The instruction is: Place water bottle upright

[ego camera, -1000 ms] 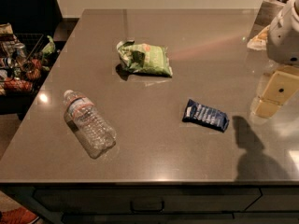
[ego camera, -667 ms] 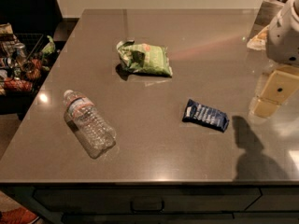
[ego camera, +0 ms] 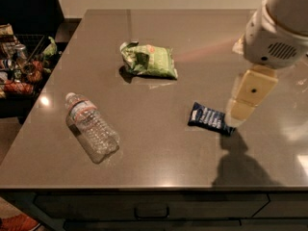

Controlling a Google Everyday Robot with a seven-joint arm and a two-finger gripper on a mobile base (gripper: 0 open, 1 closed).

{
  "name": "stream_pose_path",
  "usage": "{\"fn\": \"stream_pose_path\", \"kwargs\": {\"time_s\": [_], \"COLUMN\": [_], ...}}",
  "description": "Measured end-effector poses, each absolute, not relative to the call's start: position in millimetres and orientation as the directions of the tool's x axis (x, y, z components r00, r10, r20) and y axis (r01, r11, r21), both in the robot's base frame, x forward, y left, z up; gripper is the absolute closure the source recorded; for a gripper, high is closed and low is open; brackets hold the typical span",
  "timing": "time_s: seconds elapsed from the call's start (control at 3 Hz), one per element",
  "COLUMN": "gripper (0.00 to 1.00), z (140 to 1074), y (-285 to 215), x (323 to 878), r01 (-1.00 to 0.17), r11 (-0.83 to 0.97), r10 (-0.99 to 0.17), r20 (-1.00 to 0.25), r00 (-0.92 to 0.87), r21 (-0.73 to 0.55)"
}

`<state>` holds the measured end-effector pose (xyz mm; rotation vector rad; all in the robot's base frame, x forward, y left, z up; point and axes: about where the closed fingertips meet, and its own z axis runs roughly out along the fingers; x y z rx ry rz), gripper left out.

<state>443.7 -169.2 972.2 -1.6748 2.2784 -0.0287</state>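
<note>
— Bottle (ego camera: 91,128): where on the table (ego camera: 159,165)?

— Lying on its side near the front-left corner, white cap toward the left edge and base toward the front edge. Nothing touches it.

— The arm?

— The arm (ego camera: 279,30) reaches in over the right edge. The gripper (ego camera: 240,110) hangs from it, with its tip well above the right end of the packet and well apart from the bottle. Wide or narrow, I cannot tell, but it does not touch the packet.

— What else?

— A green bag (ego camera: 149,60) lies toward the back edge, left of the middle. The dark blue packet (ego camera: 208,119) lies flat right of centre, nearer the front edge than the bag.
</note>
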Motion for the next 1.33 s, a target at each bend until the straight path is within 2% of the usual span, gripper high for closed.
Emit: {"fn": "stream_pose_path", "kwargs": {"time_s": [0.67,1.33], "gripper": [0.00,0.00], "z": [945.9,939.3], "y": [-116.8,-105.5], "x": [443.1,453.0], "r01": [-0.936,-0.918], "r11": [0.343,0.395], "r10": [-0.908,-0.874], "r20": [-0.282,-0.318], "r00": [-0.310,-0.366], "r21": [-0.075,-0.030]}}
